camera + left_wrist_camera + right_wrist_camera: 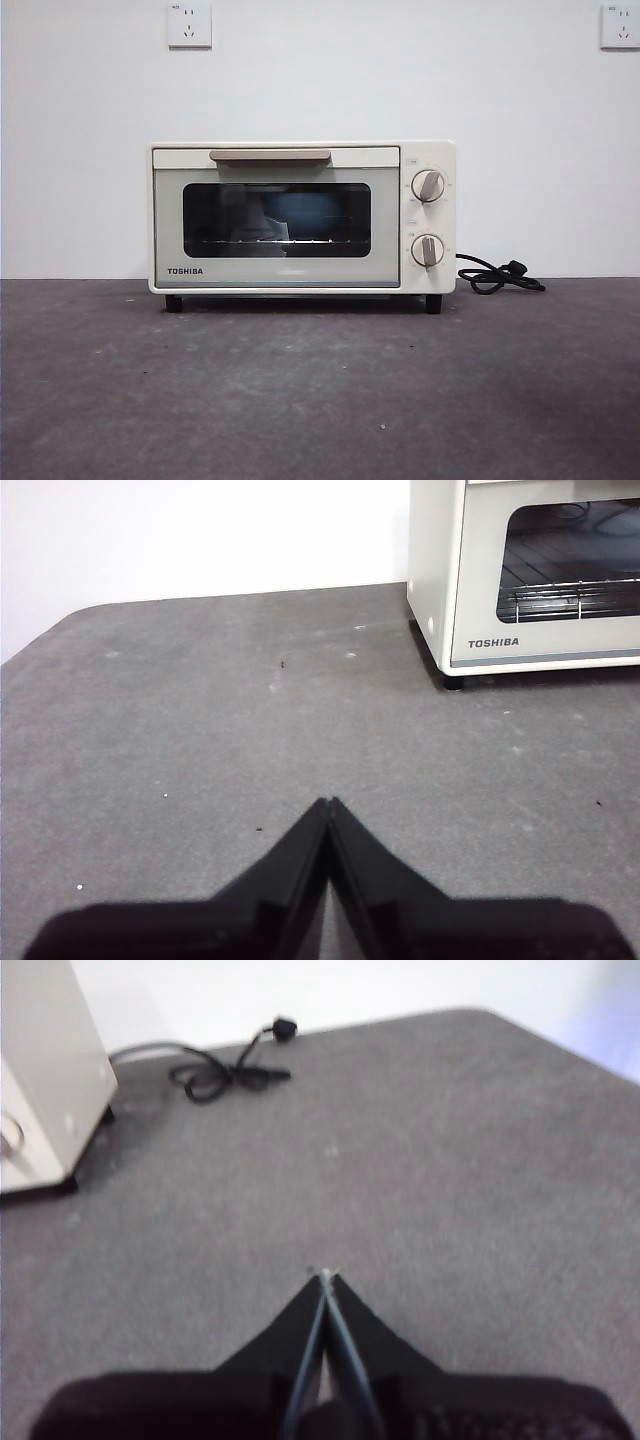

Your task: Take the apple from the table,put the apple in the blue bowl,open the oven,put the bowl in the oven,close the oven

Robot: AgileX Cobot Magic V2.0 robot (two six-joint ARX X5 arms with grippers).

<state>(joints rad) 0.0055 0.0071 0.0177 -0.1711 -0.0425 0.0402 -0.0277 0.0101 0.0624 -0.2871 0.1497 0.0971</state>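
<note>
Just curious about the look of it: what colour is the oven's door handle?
Beige, a plain bar handle on the cream-white oven; the front view shows it best.

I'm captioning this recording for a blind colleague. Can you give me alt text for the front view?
A cream-white TOSHIBA oven stands on the dark grey table against a white wall, its door closed, with a blue bowl dimly visible through the dark glass. Two knobs sit on its right side, and a black cord lies coiled beside it.
</note>
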